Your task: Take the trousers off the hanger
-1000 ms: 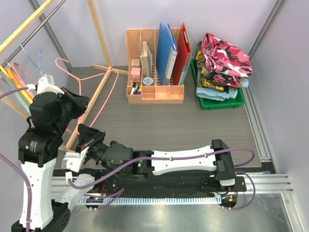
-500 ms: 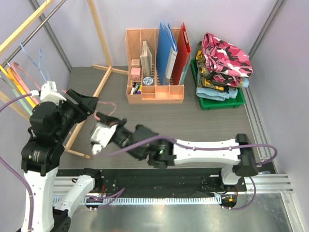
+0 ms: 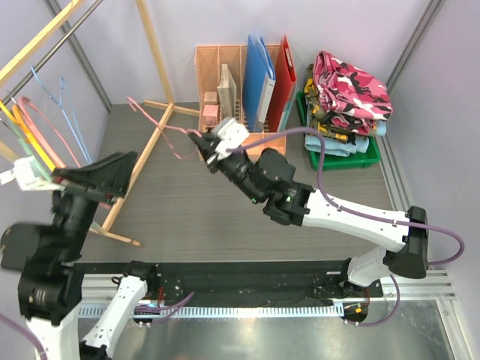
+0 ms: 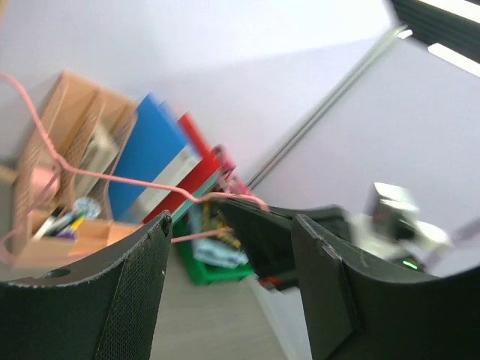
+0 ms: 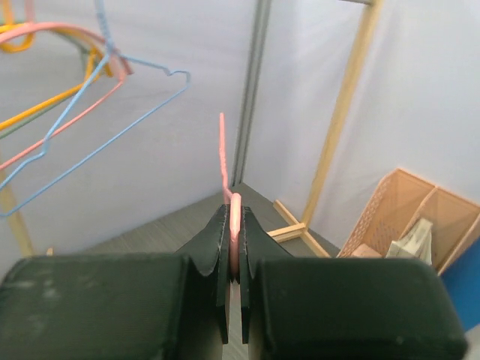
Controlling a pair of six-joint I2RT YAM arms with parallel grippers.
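Within the last second the right arm has swung up from lying folded low along the near edge at about 7 o'clock. It now stretches across the worktop (image 3: pixel 195 217) toward 11 o'clock. The right fingers (image 3: pixel 202 144) are clamped flat on the wire of the pink hanger (image 5: pixel 235 217), which has left the foot of the wooden rack (image 3: pixel 154 56) and is now held in the air just left of the organiser (image 3: pixel 240 146). The left arm has dropped back toward 9 o'clock. The left fingers (image 4: pixel 231 225) stand spread with nothing between them, looking across at the hanger from well apart. The hanger carries no cloth. The trousers (image 3: pixel 351 90) lie stacked in the green bin (image 3: pixel 341 163) at 1 o'clock, with the pink camouflage pair on top and olive and light blue showing beneath. Judging by that, this pair is already off, and the lift looks like carrying an empty hanger away or back to the rail, so the job seems close to finished. The other hangers (image 3: pixel 30 135) at 10 o'clock, in yellow, green, pink and blue, also hang bare as far as can be seen. The worktop is dark grey with a wood grain, matte and flat. It is edged by metal rails at the near and right sides and closed in by pale lilac walls, with the rack's slim wooden posts rising at the back left.
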